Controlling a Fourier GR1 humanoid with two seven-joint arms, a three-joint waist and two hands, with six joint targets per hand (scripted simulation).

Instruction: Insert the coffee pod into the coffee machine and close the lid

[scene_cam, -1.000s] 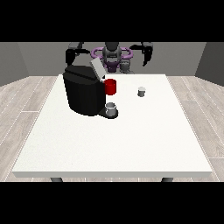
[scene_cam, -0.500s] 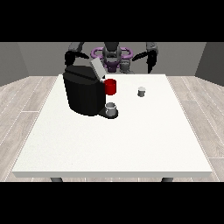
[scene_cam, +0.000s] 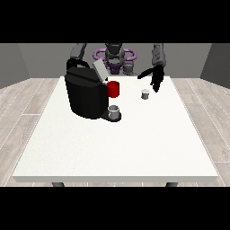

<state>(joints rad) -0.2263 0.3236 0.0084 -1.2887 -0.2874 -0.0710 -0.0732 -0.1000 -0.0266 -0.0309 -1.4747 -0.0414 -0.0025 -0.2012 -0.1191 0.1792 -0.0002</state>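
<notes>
A small grey coffee pod (scene_cam: 145, 94) stands on the white table (scene_cam: 134, 143) at the back right. The black coffee machine (scene_cam: 85, 94) stands at the back left with its grey lid (scene_cam: 100, 69) tilted up and a red part (scene_cam: 113, 89) at its front. A grey cup (scene_cam: 114, 112) sits on its drip tray. The hand at the view's right (scene_cam: 156, 79) hangs just right of and slightly above the pod, fingers straight and pointing down, not touching it. The hand at the view's left is partly hidden behind the machine; its upper part shows above it.
The robot's torso (scene_cam: 115, 58) stands behind the table's far edge. Wide bare tabletop stretches from the machine to the near edge. Wooden floor surrounds the table.
The arm at the view's right has swung down from beside the shoulder, bringing its hand close to the pod. The machine, cup and pod have not moved.
</notes>
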